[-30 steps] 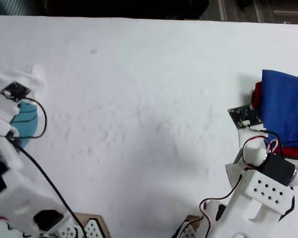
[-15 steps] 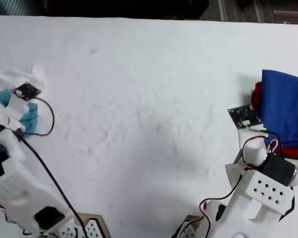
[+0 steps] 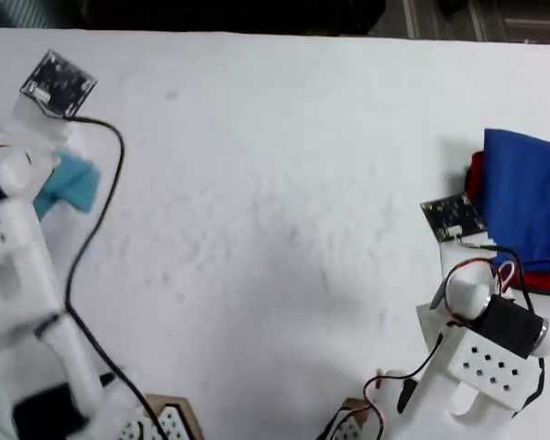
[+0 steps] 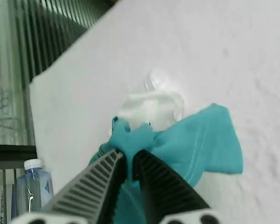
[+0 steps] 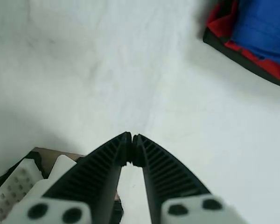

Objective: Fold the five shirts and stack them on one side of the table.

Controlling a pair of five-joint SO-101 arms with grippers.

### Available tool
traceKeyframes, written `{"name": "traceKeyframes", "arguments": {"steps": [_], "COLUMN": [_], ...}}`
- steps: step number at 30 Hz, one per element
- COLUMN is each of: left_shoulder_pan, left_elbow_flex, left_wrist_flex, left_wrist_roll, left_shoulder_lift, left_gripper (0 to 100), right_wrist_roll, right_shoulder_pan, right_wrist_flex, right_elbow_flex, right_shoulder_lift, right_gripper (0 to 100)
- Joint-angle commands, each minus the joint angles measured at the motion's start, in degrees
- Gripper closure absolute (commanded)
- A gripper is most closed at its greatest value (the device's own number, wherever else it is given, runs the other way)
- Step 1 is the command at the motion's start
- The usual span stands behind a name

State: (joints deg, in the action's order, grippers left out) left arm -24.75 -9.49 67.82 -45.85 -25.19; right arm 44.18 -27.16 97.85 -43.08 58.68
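Bunched teal shirt [image 4: 200, 144], pinched in left gripper [image 4: 129, 159]

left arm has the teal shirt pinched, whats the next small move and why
Probably carry it toward the middle of the table and lay it out. The left gripper is shut on a bunched fold of the teal shirt near the left edge, too crumpled to fold there; the folded blue shirt sits far right.

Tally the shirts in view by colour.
teal shirt: 1
blue shirt: 1
red shirt: 1
Total: 3; whether the dark edge under the red one is another shirt is unclear.
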Motion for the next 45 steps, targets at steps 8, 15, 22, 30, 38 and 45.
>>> {"name": "traceKeyframes", "arguments": {"steps": [8, 15, 22, 30, 38, 45], "left_shoulder_pan": [19.82, 35.38, 40.84, 24.75, -3.12, -21.41], "left_elbow_flex": [0.97, 1.41, 4.57, -9.14, -19.34, -25.76], "left_wrist_flex": [1.32, 6.24, 12.13, 15.38, 12.92, 3.52], "left_wrist_roll": [6.86, 6.86, 6.68, 6.24, -7.47, -11.34], "left_shoulder_lift": [-15.34, -15.96, -15.52, -15.60, -15.87, -15.43], "left_gripper": [98, 98, 98, 98, 98, 96], "right_wrist_roll": [-0.35, -0.26, -0.18, -0.09, -0.09, -0.53], "right_shoulder_pan": [-0.04, -0.13, -0.13, 0.13, 0.31, 7.60], "right_wrist_flex": [0.22, 0.22, 0.22, 0.22, 0.22, 0.22], "right_elbow_flex": [0.35, 0.26, 0.18, 0.18, 0.18, 0.18], "right_shoulder_lift": [0.48, 0.48, 0.48, 0.48, 0.40, 0.40], "right_gripper": [98.1, 98.1, 98.1, 98.1, 98.1, 98.1]}}
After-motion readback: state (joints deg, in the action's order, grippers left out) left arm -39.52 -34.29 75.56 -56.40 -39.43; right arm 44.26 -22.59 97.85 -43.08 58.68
